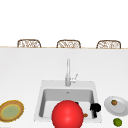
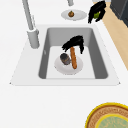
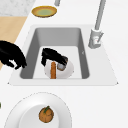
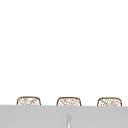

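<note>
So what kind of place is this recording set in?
A simulated kitchen, most likely: a white counter with a built-in sink and faucet, plus plates of food such as the white plate.

You have the sink [image 2: 100,62] set in the counter [image 2: 50,105], with the faucet [image 2: 31,27] behind it. In the sink lies a plate [image 2: 61,68] carrying a carrot [image 2: 73,58] and a small cup [image 2: 65,58]. One hand [image 2: 73,43] hovers over them. Right of the sink sits a second plate [image 3: 25,110].
</note>
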Tool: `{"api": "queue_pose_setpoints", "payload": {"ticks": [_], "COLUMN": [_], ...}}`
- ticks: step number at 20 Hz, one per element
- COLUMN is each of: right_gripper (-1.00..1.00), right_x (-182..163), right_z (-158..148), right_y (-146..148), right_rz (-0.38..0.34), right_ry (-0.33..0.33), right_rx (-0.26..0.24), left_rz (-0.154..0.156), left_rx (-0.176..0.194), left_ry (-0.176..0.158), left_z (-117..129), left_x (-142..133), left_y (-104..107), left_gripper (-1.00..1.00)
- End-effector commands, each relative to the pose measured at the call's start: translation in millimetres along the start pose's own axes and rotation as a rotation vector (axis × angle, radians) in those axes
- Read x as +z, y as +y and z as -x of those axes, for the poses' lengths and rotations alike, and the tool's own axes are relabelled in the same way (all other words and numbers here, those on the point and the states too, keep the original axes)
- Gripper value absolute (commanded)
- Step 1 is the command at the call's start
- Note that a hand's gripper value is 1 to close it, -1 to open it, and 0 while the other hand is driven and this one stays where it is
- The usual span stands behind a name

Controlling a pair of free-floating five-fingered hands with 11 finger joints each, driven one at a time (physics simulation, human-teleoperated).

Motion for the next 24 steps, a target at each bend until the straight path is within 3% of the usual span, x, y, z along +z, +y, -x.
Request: {"api": "queue_pose_setpoints", "payload": {"ticks": [1,3,4,9,11,13,17,20,24], "right_gripper": [0.00,0.00,0.00,0.00,0.00,0.00,0.00,0.00,0.00], "right_x": [0.0,0.0,0.0,0.0,0.0,0.0,0.0,0.0,0.0], "right_z": [0.0,0.0,0.0,0.0,0.0,0.0,0.0,0.0,0.0], "right_y": [0.0,0.0,0.0,0.0,0.0,0.0,0.0,0.0,0.0], "right_rz": [0.000,0.000,0.000,0.000,0.000,0.000,0.000,0.000,0.000], "right_ry": [0.000,0.000,0.000,0.000,0.000,0.000,0.000,0.000,0.000], "right_rx": [0.000,0.000,0.000,0.000,0.000,0.000,0.000,0.000,0.000], "left_rz": [-0.028,-0.037,-0.047,-0.030,-0.041,-0.043,-0.050,-0.073,-0.083], "left_rx": [0.059,0.075,0.062,0.039,0.067,0.069,0.041,0.016,0.011], "left_ry": [-0.030,-0.045,-0.048,-0.048,-0.038,-0.050,-0.058,-0.065,-0.064], "left_z": [-4.0,-3.6,-7.6,-20.6,-27.5,-33.5,-44.5,-56.0,-70.7], "left_x": [4.6,2.7,3.1,3.1,13.2,27.4,47.3,59.6,80.6], "left_y": [18.3,25.3,30.6,66.2,69.4,74.6,93.4,107.3,120.8], "left_gripper": [-1.00,-1.00,-1.00,-1.00,-1.00,-1.00,-1.00,-1.00,-1.00]}}
